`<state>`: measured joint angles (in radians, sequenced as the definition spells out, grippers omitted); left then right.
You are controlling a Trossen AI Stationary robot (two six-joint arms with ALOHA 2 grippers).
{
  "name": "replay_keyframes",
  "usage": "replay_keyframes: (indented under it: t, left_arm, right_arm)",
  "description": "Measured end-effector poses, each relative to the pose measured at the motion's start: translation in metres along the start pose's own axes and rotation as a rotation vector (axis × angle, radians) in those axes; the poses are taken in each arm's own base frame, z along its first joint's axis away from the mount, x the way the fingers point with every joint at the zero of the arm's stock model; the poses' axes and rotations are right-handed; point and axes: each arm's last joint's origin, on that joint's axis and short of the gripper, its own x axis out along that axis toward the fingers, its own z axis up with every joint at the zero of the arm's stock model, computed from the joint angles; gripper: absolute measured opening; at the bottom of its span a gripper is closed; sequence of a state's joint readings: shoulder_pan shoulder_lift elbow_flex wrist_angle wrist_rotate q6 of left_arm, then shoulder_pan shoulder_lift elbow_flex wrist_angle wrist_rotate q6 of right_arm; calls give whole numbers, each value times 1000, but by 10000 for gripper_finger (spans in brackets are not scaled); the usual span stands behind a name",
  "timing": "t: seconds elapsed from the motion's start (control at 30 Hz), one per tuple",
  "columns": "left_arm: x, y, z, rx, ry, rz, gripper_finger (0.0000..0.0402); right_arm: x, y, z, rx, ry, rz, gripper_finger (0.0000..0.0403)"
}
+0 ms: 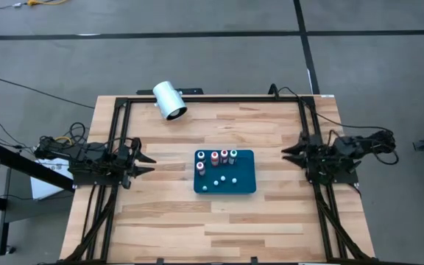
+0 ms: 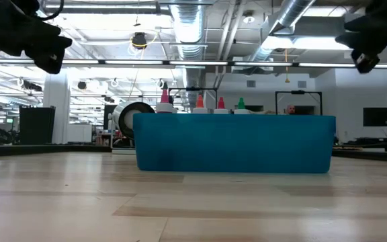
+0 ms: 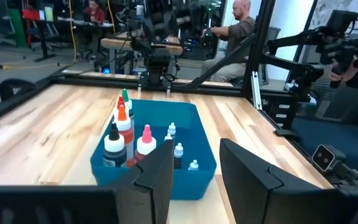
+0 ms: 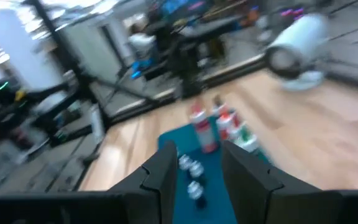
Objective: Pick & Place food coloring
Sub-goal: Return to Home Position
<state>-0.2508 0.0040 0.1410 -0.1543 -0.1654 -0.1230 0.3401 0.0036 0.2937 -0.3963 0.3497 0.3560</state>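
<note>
Looking down in the high view, I find the food coloring bottles [image 1: 216, 157] all inside the teal tray [image 1: 246, 185] at frame centre and none on the bare wood. The left gripper [image 1: 152, 165] sits at mid-left and the right gripper [image 1: 285, 153] at mid-right, both well apart from the tray. In the low view only caps show above the tray's wall at centre, with dark arm parts high in both upper corners; each wrist view shows its own fingers spread with nothing between them, so I judge the placing done and only parking the arms remains.
</note>
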Motion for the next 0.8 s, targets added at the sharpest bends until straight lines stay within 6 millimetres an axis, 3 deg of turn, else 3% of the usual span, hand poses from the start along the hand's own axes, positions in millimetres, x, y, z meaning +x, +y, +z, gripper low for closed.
replay_keyframes:
  t: [0.17, 0.37, 0.8]
  left_arm:
    - [0, 0, 4, 51, -39, -4, 122]
    - [0, -1, 5, 68, -47, -5, 122]
    - [0, 1, 5, 87, -51, 38, 122]
  right_arm:
    - [11, -2, -22, -11, 57, 54, 113]
    - [17, -3, -33, -12, 70, 70, 113]
    - [17, -2, -34, -3, 81, 94, 113]
